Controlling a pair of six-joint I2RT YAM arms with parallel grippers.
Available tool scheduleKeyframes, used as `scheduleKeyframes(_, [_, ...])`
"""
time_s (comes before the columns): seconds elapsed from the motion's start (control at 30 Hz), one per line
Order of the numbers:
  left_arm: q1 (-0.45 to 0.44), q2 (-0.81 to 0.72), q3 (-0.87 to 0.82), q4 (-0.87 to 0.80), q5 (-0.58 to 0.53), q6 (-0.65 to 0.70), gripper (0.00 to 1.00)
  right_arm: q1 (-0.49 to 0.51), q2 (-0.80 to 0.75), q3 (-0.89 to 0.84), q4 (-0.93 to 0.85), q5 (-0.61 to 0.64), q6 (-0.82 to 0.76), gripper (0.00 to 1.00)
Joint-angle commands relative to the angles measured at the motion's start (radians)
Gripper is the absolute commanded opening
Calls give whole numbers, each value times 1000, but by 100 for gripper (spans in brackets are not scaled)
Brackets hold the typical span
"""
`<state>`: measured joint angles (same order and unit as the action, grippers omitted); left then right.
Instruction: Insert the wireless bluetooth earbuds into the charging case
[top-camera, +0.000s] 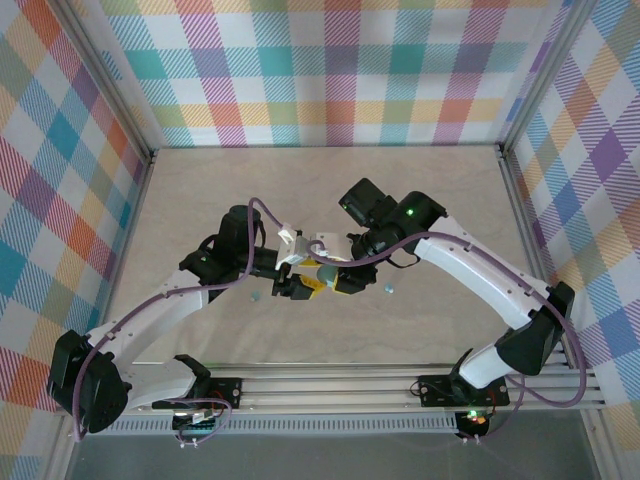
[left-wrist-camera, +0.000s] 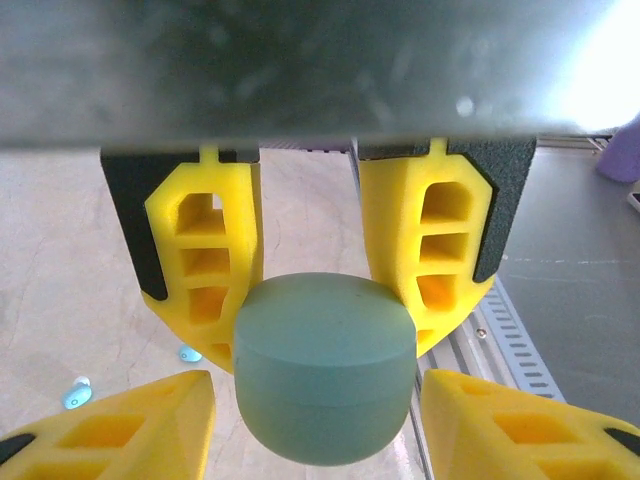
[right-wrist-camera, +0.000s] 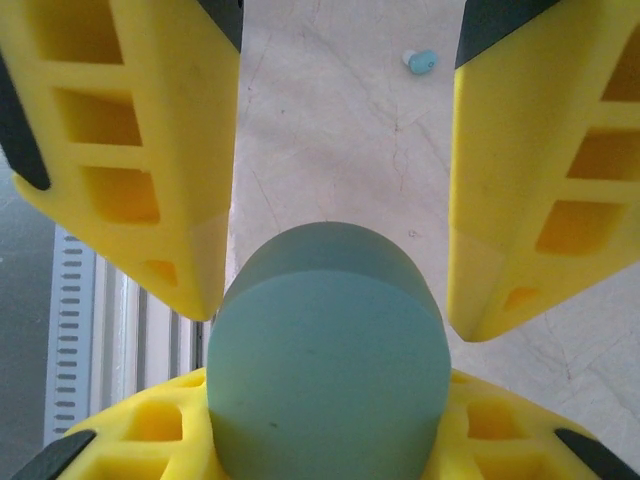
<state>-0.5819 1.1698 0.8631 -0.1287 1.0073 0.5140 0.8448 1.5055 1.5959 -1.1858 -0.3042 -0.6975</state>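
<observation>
Left wrist view: left gripper brackets the charging case, grip unclear; right gripper clamps it. Loose earbuds (tiny, glossy, probably slippery) want gentle mid-body pinches.

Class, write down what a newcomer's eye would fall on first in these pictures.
The left hand and right hand, both yellow-fingered, flank one teal charging case at mid-table. Tiny blue earbuds lie loose on the table nearby, and loud plaid walls surround everything.
</observation>
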Motion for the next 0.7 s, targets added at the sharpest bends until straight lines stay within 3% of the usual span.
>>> scheduleKeyframes(0.0, [-12, 5, 25, -26, 29, 19, 54, 3, -20, 3, 16, -48, -32, 0])
scheduleKeyframes(0.4, [-11, 22, 41, -51, 57, 27, 28, 4, -7, 15, 42, -39, -23, 0])
scheduleKeyframes(0.47, [-12, 21, 39, -49, 54, 25, 25, 4, -12, 6, 66, -17, -7, 9])
scheduleKeyframes(0.57, [-8, 20, 23, -20, 34, -15, 24, 1, -39, -26, 132, 12, 16, 36])
scheduleKeyframes(0.67, [13, 12, -12, 64, 21, -102, 21, -15, -84, -65, 213, 30, 54, 51])
